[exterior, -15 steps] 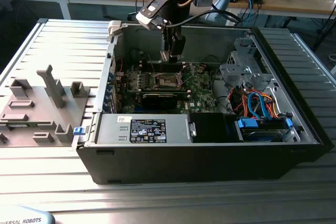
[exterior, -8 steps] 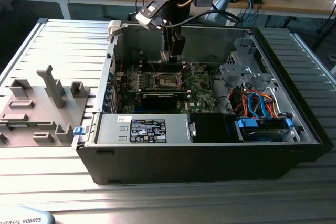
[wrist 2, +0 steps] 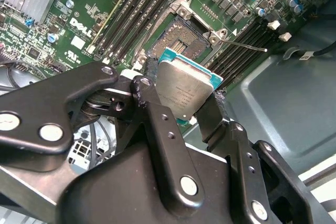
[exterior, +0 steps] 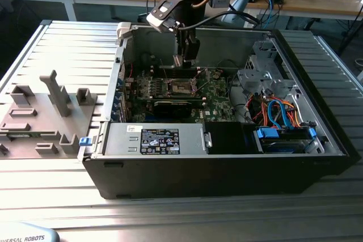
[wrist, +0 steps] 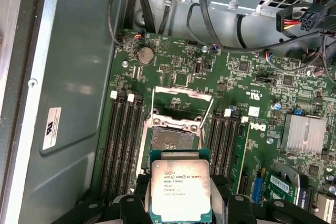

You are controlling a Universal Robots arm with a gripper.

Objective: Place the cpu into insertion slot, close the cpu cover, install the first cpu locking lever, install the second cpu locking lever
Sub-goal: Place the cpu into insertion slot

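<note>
First wrist view: one small square cpu (wrist: 180, 190), dull silver top facing away from the green circuit board (wrist: 247, 77), sits clamped by two opposite edges in the black claw (wrist: 179, 199). It is near the one dark square insertion slot (wrist: 170, 139), not touching it. Hinged at that slot, one silvery frame-shaped cpu cover (wrist: 181, 103) stands open. In the exterior view the arm reaches straight down above the slot.

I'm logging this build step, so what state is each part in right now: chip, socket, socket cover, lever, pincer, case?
Socket: empty, uncovered.
Socket cover: flipped up, open.
Lever: unlatched, swung out.
Pincer: shut on the chip.
Chip: held by two edges above the socket, not seated.
Case: side open, lying flat.
</note>
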